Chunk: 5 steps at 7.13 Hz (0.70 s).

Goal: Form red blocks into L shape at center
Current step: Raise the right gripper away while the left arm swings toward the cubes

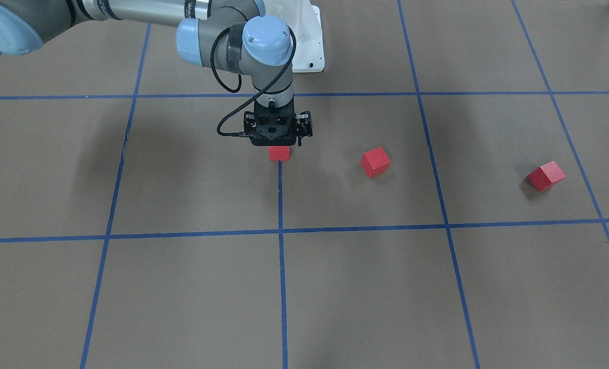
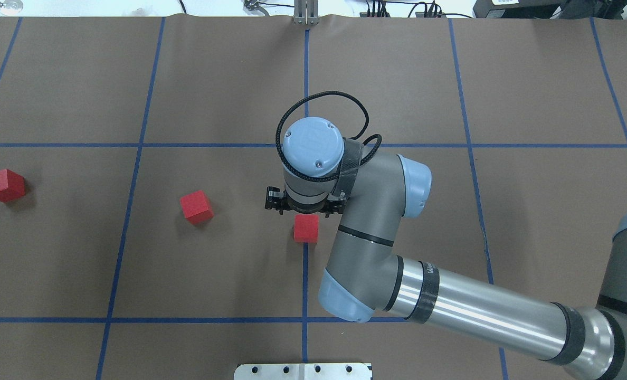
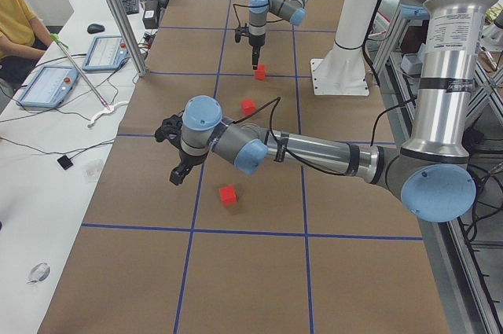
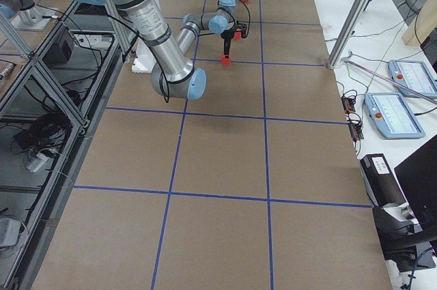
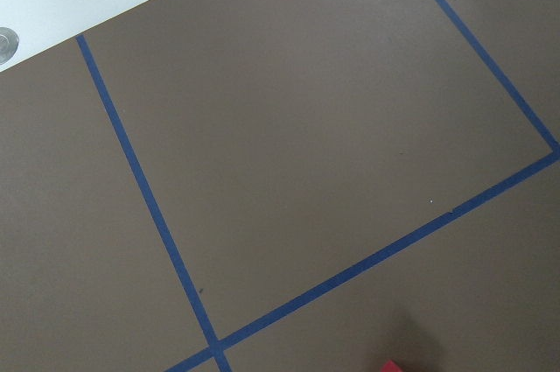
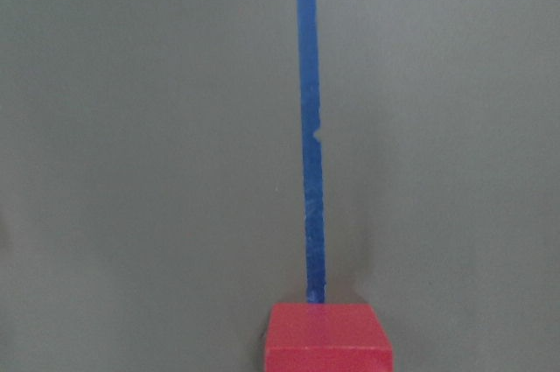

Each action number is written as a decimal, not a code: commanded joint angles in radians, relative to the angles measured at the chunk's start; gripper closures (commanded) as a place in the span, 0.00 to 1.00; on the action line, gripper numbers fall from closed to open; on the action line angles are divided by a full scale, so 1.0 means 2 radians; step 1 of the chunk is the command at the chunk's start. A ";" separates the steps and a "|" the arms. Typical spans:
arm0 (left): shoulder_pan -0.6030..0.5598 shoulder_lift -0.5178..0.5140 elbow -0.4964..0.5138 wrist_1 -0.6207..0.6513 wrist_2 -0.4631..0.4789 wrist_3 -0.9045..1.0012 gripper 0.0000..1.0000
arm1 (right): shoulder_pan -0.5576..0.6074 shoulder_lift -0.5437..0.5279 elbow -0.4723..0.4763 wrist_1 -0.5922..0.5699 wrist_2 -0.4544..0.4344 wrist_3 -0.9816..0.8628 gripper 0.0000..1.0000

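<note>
- You have three red blocks on the brown desk (image 2: 229,79), all in the middle row of the blue tape grid.
- The first block (image 1: 279,152) sits at the center (image 2: 305,247). It rests on the blue tape line (image 1: 281,200) that runs front to back, about midway between two cross lines, with its sides square to the line.
- Your right gripper (image 1: 279,144) points straight down, directly over the first block. The wrist and gripper body hide the fingertips, but they are spread. You cannot tell whether they touch the block at all.
- In the right wrist view, that block fills the bottom edge and the tape line runs away from it.
- The second block (image 2: 196,207) lies to the robot's left of the first, well apart from it. It sits inside the neighbouring grid square, turned at an angle to the lines.
- The third block (image 2: 5,185) lies farther left, one square over, and is also turned.
- Your left gripper (image 3: 178,175) hangs over the desk near the third block without touching it. Only the side view shows it, so you cannot tell whether it is spread or pressed together.
- The left wrist view shows bare desk, a tape crossing and a red corner at its bottom edge.
</note>
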 commanded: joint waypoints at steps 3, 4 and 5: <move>0.131 -0.049 -0.052 -0.008 0.003 -0.206 0.00 | 0.150 -0.101 0.104 -0.002 0.069 -0.109 0.01; 0.157 -0.064 -0.063 -0.008 0.003 -0.252 0.00 | 0.184 -0.131 0.114 -0.002 0.069 -0.157 0.01; 0.177 -0.075 -0.068 -0.008 0.004 -0.293 0.00 | 0.209 -0.148 0.112 -0.003 0.070 -0.221 0.01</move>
